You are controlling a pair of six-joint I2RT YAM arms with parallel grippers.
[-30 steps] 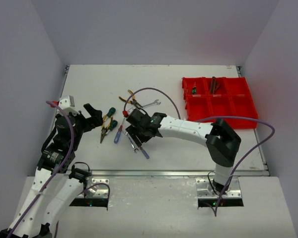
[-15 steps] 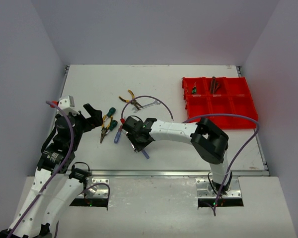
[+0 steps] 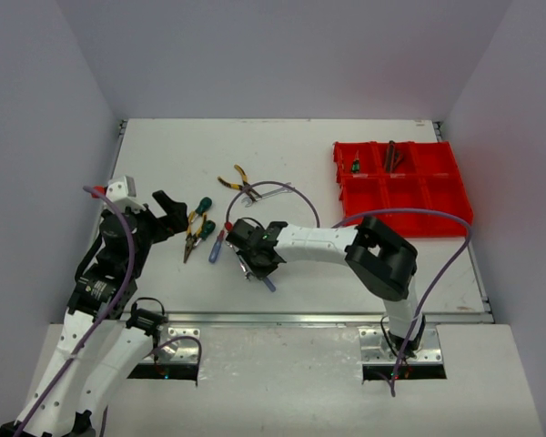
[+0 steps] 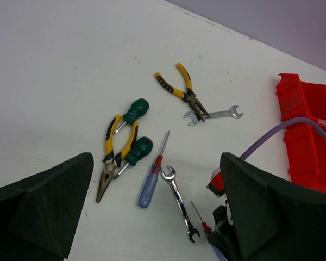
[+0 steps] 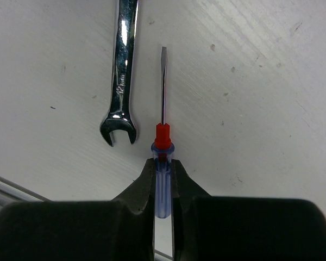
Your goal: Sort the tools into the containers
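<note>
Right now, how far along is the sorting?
Early. Done: a green-handled tool and a dark tool lie in the red tray. In hand: the right gripper is shut on a blue-handled screwdriver. Remaining: two yellow pliers, two green screwdrivers, two wrenches, another blue screwdriver. The left gripper is open, empty.

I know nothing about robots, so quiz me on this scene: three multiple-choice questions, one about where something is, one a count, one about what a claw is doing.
1. Where on the table is the red tray? A) near left corner B) far right side C) dead centre
2. How many green-handled screwdrivers lie outside the tray? A) one B) two C) four
3. The right claw is: A) wide open B) shut, holding nothing C) shut on a blue screwdriver

Answers: 1 B, the tray sits by the right edge. 2 B, both lie beside the yellow pliers. 3 C, the right wrist view shows it pinching the blue handle.
</note>
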